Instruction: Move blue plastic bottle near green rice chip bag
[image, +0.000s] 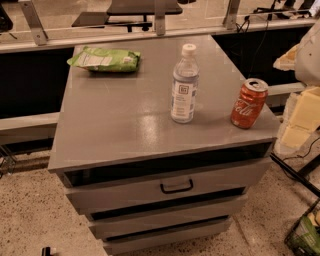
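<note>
Grey table (115, 125) with drawers below, carrying three things, none held. The blue plastic bottle (184, 85) stands right of the frame's centre, resting on its own base. Its long axis is vertical, with the white cap at the top and the label facing the camera. The green rice chip bag (106, 59) lies flat in the upper left, its long axis running left to right along the table's far edge, well apart from the bottle. An orange soda can (249, 103) stands upright near the bottle, toward the right edge, not touching it. The bottle probably stays put because it is upright on a level top, but being tall it would likely tip if pushed high. The gripper is visible at the right of the frame, and it is open. Pale blocks (305, 115) at the right edge are part of the gripper.
</note>
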